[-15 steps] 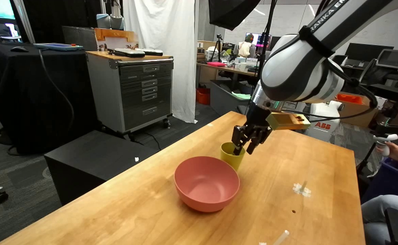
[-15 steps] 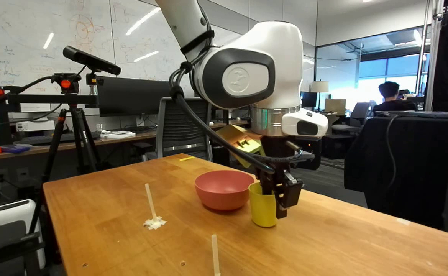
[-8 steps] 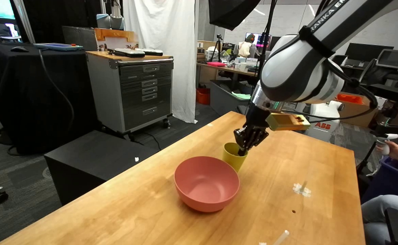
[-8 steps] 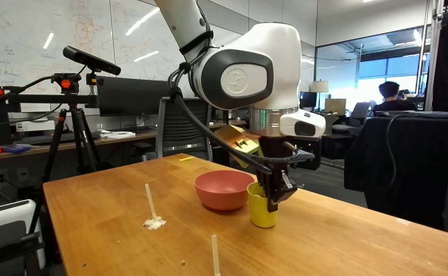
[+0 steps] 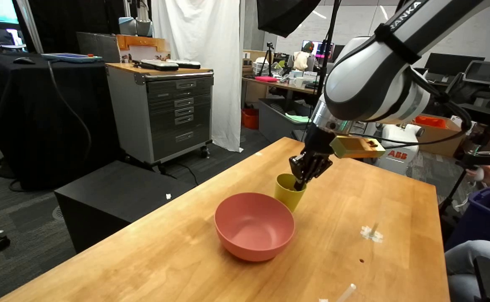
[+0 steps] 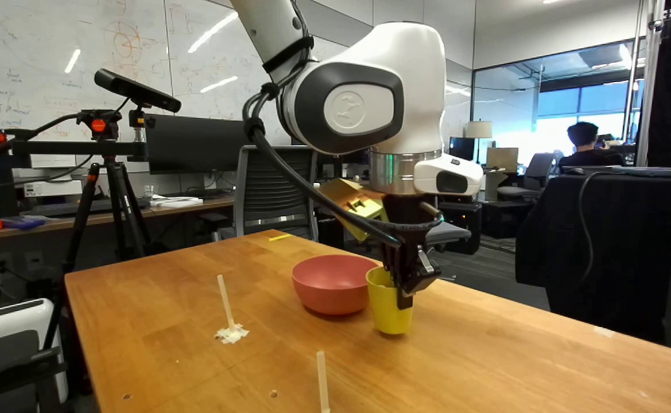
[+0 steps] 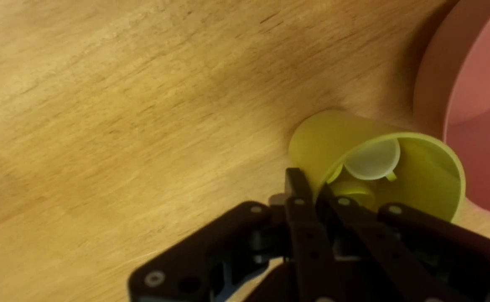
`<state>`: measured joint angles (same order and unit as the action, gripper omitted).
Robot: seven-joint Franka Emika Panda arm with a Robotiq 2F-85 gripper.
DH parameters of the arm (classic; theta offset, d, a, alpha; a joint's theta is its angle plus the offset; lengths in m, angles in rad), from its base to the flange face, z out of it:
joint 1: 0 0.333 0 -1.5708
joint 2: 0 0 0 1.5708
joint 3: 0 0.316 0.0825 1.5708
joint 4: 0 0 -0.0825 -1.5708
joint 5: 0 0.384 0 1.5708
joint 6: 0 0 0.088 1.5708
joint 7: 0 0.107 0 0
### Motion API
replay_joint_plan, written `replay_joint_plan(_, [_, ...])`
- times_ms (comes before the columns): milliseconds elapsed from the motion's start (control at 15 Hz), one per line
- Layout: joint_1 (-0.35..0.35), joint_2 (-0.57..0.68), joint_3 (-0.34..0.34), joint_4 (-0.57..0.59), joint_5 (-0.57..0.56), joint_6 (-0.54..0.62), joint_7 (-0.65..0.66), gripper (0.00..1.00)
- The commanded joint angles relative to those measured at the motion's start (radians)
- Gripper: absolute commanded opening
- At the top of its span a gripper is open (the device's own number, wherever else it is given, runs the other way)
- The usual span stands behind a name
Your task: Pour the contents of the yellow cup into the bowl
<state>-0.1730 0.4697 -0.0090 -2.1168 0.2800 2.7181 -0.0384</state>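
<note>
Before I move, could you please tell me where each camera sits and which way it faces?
An exterior view: sits nearer the bowl than the yellow cup, looking across the table toward a white curtain; arm from upper right.
An exterior view: sits nearer the yellow cup, facing a whiteboard; arm from the top.
Wrist view: rides the arm, looking down at the yellow cup; fingers at bottom.
Both exterior views share bowl, yellow cup, table, arm.

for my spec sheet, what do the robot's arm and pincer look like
The arm is white and rounded, with dark grey panels, a white badge bearing a small figure, and lettering of which "RANKA" reads. Black straps hold a black cable. A silver collar and a gold-coloured block sit near the pincer, which is black and jointed, with pale bolt heads.
</note>
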Motion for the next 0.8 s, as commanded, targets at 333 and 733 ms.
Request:
replay_joint_plan(333, [0.153, -0.147, -0.143, -0.096, -0.303, -0.046, 0.173, 0.05])
replay_joint_plan(733, [0.208, -0.188, -0.133, -0.059, -0.407, -0.126, 0.267, 0.06])
